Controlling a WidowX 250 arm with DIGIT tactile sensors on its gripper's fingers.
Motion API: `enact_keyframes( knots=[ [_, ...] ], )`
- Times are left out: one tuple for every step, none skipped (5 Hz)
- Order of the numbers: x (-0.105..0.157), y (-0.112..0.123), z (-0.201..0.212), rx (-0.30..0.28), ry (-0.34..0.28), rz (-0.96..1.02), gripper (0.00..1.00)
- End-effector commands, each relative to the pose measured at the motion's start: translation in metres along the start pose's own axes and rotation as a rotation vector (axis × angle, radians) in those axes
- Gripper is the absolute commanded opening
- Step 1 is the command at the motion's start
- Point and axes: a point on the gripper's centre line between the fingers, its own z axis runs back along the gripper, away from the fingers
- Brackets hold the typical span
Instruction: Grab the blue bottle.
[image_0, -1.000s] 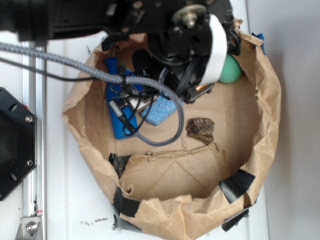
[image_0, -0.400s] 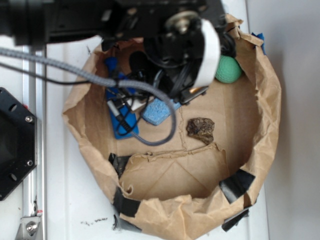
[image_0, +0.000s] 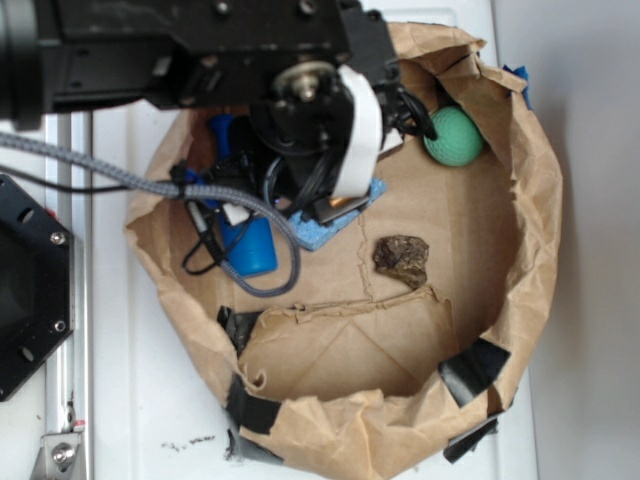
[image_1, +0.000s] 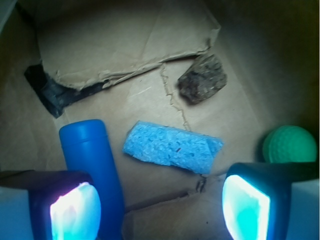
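Wrist view shows the gripper (image_1: 160, 207) spread wide, both glowing pads in frame with nothing between them but brown paper and part of the blue bottle. The blue bottle (image_1: 92, 165) lies on the floor of the paper bag (image_0: 530, 200), its flat base pointing up the frame and its body running down behind the pad (image_1: 75, 212) on the picture's left, so it sits off to that side rather than centred in the gap. Just beside it, closer to the middle, lies the pale sponge (image_1: 172, 147); the dark rock (image_1: 202, 79) is farther up and the green ball (image_1: 290, 144) sits near the other pad. From the exterior camera the arm hangs over the bag, hiding the bottle's middle; only the blue neck end and lower body (image_0: 250, 245) peek out. This looks like the alignment stage, no grasp yet. My read: the next move calls for a sideways shift toward the bottle so the fingers straddle it, then a descent and squeeze, keeping clear of the sponge.
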Motion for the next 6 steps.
enact_keyframes(
  knots=[
    [0.004,-0.006,-0.001,0.01,0.023,-0.096,1.0],
    [0.002,-0.009,-0.004,-0.007,0.036,-0.122,1.0],
    [0.001,-0.007,-0.007,-0.023,0.063,-0.141,1.0],
    [0.003,-0.006,-0.012,-0.058,0.105,-0.145,1.0],
    [0.007,-0.008,-0.028,-0.059,0.111,-0.148,1.0],
    [0.009,-0.012,-0.041,-0.077,0.129,-0.173,1.0]
  ],
)
